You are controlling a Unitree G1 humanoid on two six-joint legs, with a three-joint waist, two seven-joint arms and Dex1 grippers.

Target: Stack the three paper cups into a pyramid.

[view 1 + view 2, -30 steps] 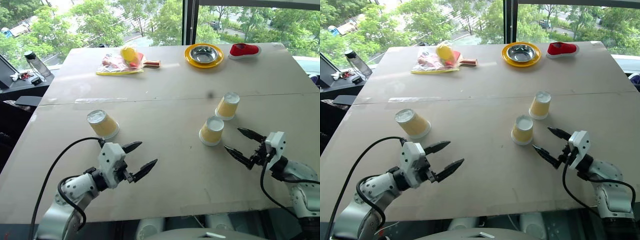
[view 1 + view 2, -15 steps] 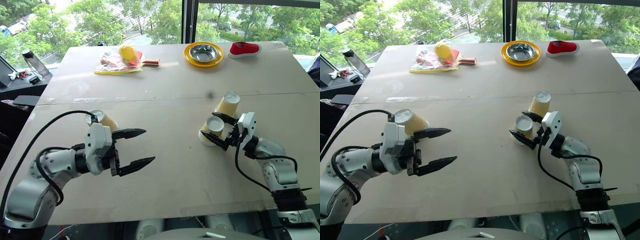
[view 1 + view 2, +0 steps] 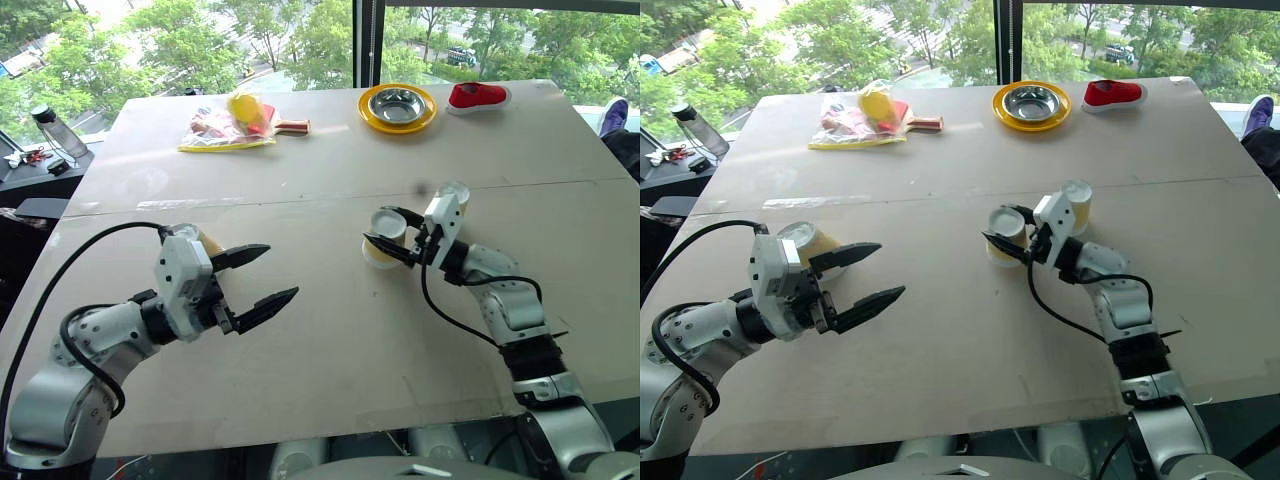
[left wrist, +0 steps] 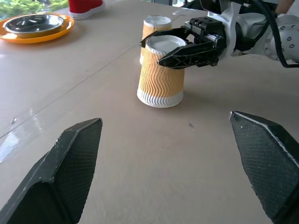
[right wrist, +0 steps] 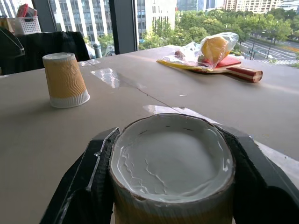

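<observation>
Daylight from tall windows with trees beyond falls on the pale, matte table (image 3: 330, 340), a board surface with a seam running across it.

Right gripper (image 3: 391, 230): its two black fingers are clamped on the upper part of the held cup (image 4: 160, 70), which stands upside down, white base uppermost. In the left wrist view the cup's rim appears to sit on or just above the table; which of the two cannot be told. The second cup (image 4: 156, 25) stands inverted just behind it, off to the right, with a gap of nearly a cup's width. The third cup (image 5: 64, 79) stands inverted well apart, on the robot's left side, just behind the left gripper (image 3: 255, 275), whose textured black fingers are spread wide and hold nothing.

Step in hand, as judged: the first cup has been seized; no pyramid exists yet. The next move calls for bringing two cups side by side as a base, then setting the last across both upturned bases.

Materials: the cups are tapered paper with rippled yellow-orange walls, white rims and recessed white bases. They look light and likely easy to crush or tip.

Far edge: a yellow plate (image 3: 372, 113) with a steel bowl (image 3: 397, 104), a red shoe (image 3: 477, 96), and a clear bag (image 3: 232, 120) over a paddle.
</observation>
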